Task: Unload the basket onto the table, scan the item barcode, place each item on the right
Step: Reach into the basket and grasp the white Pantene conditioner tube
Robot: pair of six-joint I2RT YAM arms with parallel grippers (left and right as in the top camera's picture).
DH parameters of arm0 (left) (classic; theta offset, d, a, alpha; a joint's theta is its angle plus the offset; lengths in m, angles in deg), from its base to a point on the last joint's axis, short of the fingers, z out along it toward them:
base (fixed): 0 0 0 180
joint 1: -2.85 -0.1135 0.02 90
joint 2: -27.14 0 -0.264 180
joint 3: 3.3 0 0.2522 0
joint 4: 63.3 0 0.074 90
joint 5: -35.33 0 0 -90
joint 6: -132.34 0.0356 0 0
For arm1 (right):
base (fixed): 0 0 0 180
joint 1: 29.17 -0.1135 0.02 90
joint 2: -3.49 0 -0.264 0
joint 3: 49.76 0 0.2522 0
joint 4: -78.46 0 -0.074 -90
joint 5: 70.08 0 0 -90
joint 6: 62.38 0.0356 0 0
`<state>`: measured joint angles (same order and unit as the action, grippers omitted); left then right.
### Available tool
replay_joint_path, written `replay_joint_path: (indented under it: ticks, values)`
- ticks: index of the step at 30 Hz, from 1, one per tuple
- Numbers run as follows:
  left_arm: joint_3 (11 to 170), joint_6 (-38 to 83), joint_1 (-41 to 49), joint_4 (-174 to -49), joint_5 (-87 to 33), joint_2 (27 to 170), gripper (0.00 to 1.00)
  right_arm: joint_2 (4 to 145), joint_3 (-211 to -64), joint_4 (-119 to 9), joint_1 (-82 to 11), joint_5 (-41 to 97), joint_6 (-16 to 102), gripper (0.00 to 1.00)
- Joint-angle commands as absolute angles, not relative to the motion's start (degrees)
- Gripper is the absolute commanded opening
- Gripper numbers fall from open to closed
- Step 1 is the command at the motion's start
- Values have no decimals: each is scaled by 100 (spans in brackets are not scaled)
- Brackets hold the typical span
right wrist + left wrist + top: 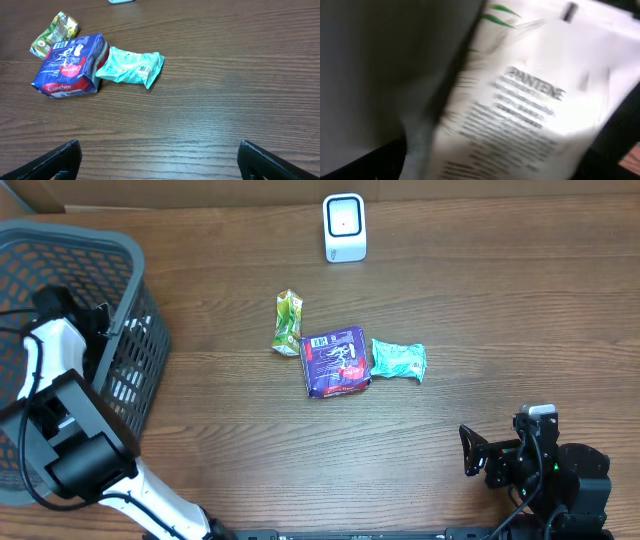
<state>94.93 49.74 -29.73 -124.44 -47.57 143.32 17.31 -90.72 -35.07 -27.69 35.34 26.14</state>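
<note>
Overhead: looks straight down on the whole table [500, 300]. Right wrist: low, near its surface, facing the purple Carefree pack [70, 65] and teal packet [131, 69], both shared with overhead. Left wrist: very close, blurred, on a white Pantene pouch [535, 100].

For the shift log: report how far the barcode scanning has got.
Looks still under way: a white Pantene pouch fills the left wrist view, the left gripper down in the basket; its grip cannot be told. In hand: nothing clearly; the right gripper is open and empty. Left: the green packet, purple Carefree pack and teal packet lie on the table near the scanner, probably awaiting scanning.
</note>
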Motion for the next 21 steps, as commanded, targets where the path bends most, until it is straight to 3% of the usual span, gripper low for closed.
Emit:
replay_joint_path:
  ticks: [1,2,3,4,8,10,21]
  values:
    - [8979,4869,-2940,-12319,-5068,14405,84,1718,-9196,-3531,-2759,3501,2612,100]
    - [8968,4871,-2942,-12311,-5070,14405,80,1718,-9196,-3531,-2759,3501,2612,100]
    - [8972,4869,-2942,-12311,-5068,14405,65,1718,-9196,-3531,-2759,3501,2612,100]
    - [9014,4860,-2942,-12321,-5066,14402,41,1718,-9196,-3531,-2759,3501,2612,100]
    - [9414,4716,-2942,-12647,-5055,14402,30,1718,-9196,-3531,-2759,3501,2612,100]
    - [9864,4659,-2940,-13060,-5015,14402,16,1718,-9196,-3531,-2759,3501,2612,100]
    - [14148,4668,-2936,-15884,-4864,14400,15,1718,-9196,-3531,-2759,3501,2612,100]
